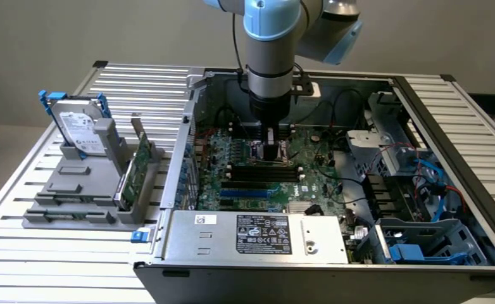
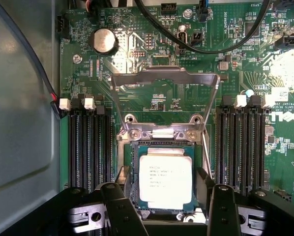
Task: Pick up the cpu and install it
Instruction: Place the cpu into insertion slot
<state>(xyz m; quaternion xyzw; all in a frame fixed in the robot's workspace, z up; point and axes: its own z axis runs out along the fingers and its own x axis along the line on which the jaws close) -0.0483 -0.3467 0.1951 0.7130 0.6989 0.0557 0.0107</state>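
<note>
In the wrist view the cpu [image 2: 165, 181], a small square chip with a silvery top and printed text, lies level in the motherboard socket [image 2: 162, 140]. Above it the hinged metal load plate [image 2: 164, 78] stands raised. My gripper [image 2: 163, 173] straddles the chip, and its black fingers [image 2: 121, 204] press against two opposite edges. In the exterior view the arm reaches straight down into the open computer case [image 1: 450, 126]. There the gripper [image 1: 270, 144] sits low over the socket area of the green motherboard [image 1: 315, 180] and hides the chip.
Black memory slots [image 2: 85, 147] flank the socket on both sides. A coin cell battery [image 2: 103, 40] and black cables [image 2: 196, 44] lie beyond it. On the exterior view's left, a grey parts holder [image 1: 75, 190] carries a white-labelled hard drive [image 1: 83, 130] and a green card [image 1: 138, 168]. The power supply [image 1: 256, 237] lies at the case's front left.
</note>
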